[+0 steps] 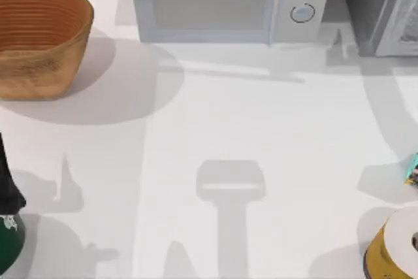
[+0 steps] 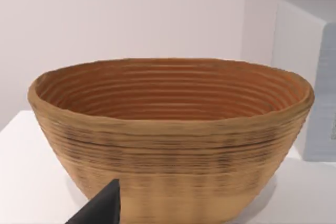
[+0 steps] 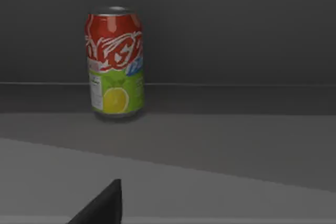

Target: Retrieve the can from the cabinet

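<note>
A red and green can (image 3: 114, 62) with a lemon on its label stands upright on a shelf inside the dark cabinet (image 3: 236, 40). A black part of my right gripper (image 3: 102, 205) shows low in the right wrist view, well short of the can and apart from it. In the top view the grey cabinet (image 1: 375, 11) stands at the back right corner of the table. A black part of my left gripper (image 2: 102, 205) shows in front of the woven basket (image 2: 168, 129), holding nothing that I can see.
The woven basket (image 1: 39, 37) sits at the back left. A white microwave (image 1: 228, 1) stands at the back middle. A green bottle (image 1: 9, 230) is at the front left. A yellow and white round container (image 1: 395, 246) and a teal packet (image 1: 413, 169) lie at the front right.
</note>
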{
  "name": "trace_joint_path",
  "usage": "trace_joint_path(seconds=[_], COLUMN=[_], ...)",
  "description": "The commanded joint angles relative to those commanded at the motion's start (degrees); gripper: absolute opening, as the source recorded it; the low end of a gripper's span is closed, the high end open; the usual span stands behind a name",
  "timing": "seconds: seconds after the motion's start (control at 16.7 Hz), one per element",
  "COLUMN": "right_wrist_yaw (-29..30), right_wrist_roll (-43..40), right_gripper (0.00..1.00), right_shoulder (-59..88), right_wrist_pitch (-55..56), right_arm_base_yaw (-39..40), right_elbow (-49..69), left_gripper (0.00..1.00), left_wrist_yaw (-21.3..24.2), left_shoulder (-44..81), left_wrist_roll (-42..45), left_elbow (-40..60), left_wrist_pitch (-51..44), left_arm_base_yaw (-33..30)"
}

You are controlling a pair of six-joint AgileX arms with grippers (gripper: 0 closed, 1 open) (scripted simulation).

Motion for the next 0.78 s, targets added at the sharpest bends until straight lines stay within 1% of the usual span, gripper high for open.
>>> trace_joint_path(seconds=[0.12,0.24,0.66,0.78], right_wrist_yaw=[0.8,1.4,1.6,2.8], right_wrist_roll=[0.0,0.1,0.1,0.0], right_gripper=[1.0,1.0,1.0,1.0], right_shoulder=[4.3,6.8,7.5,9.7], right_wrist_pitch=[-1.3,-2.1,-2.1,-0.7], right_arm_base_yaw=[0.4,0.7,0.6,1.6], right_elbow=[5.8,9.1,10.0,11.2], left_gripper=[1.0,1.0,1.0,1.0], left_wrist_yaw=[0.0,0.0,0.0,0.0], left_shoulder=[0.0,0.0,0.0,0.0], left_wrist_roll=[0.0,0.0,0.0,0.0], left_elbow=[0.0,0.0,0.0,0.0], left_wrist_pitch=[0.0,0.0,0.0,0.0], left_arm_base_yaw=[0.0,0.0,0.0,0.0])
